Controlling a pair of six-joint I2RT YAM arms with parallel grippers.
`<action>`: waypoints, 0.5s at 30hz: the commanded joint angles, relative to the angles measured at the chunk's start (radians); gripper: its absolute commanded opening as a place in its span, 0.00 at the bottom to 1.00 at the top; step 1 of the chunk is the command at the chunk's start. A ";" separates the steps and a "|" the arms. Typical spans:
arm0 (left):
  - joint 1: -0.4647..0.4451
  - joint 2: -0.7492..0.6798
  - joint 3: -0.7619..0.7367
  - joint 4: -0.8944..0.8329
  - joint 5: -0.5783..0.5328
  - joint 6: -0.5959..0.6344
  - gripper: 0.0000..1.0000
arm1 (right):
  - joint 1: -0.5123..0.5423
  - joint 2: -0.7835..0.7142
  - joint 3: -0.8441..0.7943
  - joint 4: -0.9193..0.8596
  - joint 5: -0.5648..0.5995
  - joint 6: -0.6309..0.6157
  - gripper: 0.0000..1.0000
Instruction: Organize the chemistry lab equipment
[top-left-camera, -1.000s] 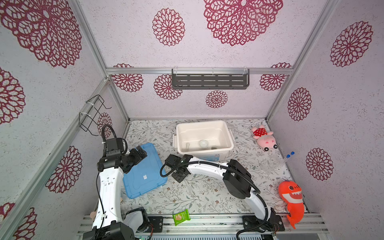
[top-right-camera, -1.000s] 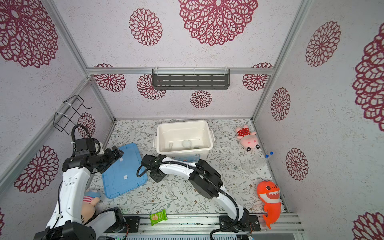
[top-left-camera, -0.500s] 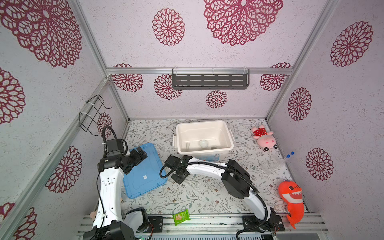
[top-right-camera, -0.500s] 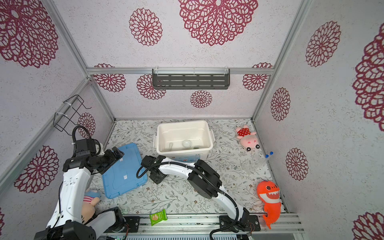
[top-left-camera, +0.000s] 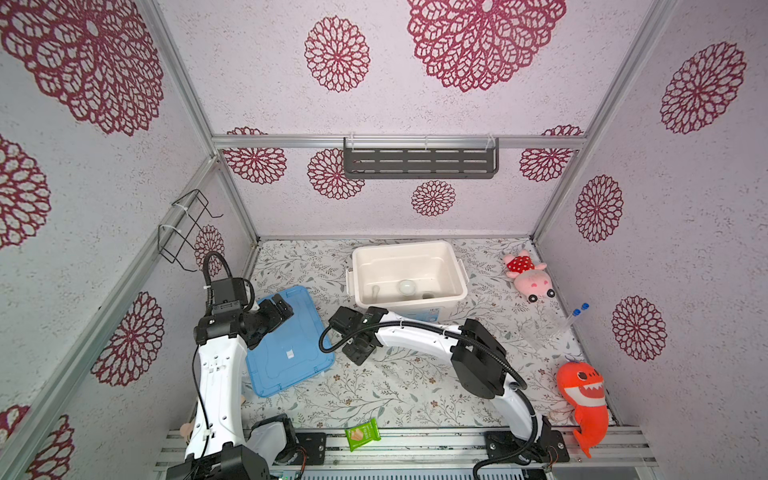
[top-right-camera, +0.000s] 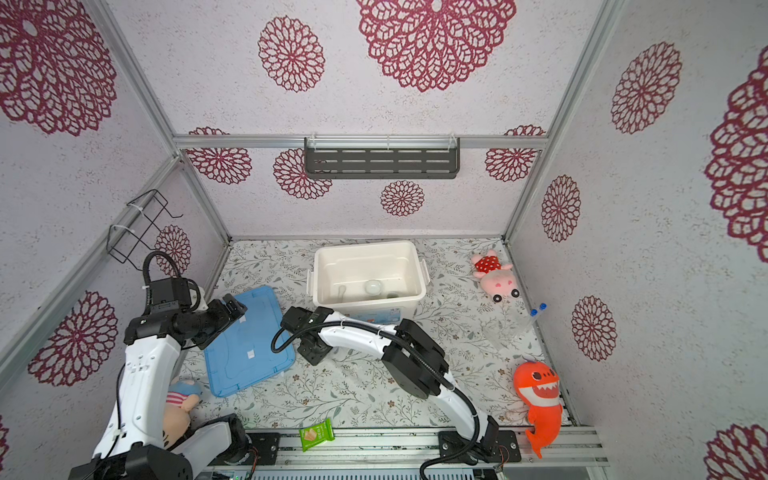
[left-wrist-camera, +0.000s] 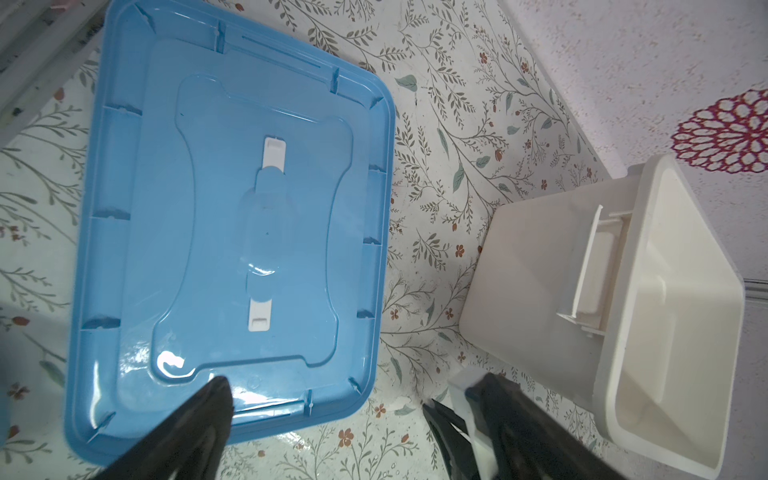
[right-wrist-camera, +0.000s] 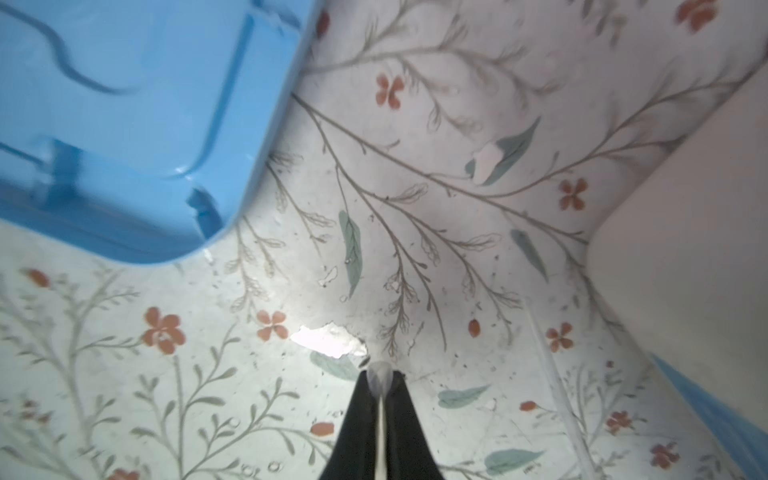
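Note:
My right gripper (top-left-camera: 356, 352) (top-right-camera: 312, 353) sits low over the floor between the blue lid and the white bin. It is shut on a thin clear glass tube, whose rounded end (right-wrist-camera: 379, 375) shows between the tips. Another thin glass tube (right-wrist-camera: 559, 376) lies on the floor beside it. The white bin (top-left-camera: 456, 270) (top-right-camera: 417, 270) holds a round white dish (top-left-camera: 407, 286) (top-right-camera: 372, 286) and a few small pieces. Two clear tubes with blue caps (top-left-camera: 578, 312) (top-right-camera: 537, 311) lie by the right wall. My left gripper (top-left-camera: 283, 307) (top-right-camera: 235, 305) (left-wrist-camera: 353, 386) hangs open above the lid.
The blue lid (top-left-camera: 286, 345) (left-wrist-camera: 232, 232) (right-wrist-camera: 124, 124) lies flat, left of the bin. A pink pig plush (top-left-camera: 525, 276) and an orange shark plush (top-left-camera: 582, 395) are on the right, a doll plush (top-right-camera: 180, 405) at front left, and a green snack packet (top-left-camera: 362, 434) on the front rail.
The right gripper's jaws have closed the last bit onto the thin glass tube, almost in place. The left arm has stayed still and open.

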 joint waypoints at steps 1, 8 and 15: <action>0.011 0.002 0.024 0.013 -0.012 0.014 0.97 | -0.033 -0.150 0.136 -0.037 0.026 0.013 0.09; 0.012 0.043 0.042 0.024 0.022 -0.012 0.98 | -0.147 -0.229 0.352 -0.034 0.040 -0.087 0.09; 0.011 0.032 0.035 0.036 0.018 -0.025 0.98 | -0.247 -0.308 0.271 0.116 0.181 -0.306 0.09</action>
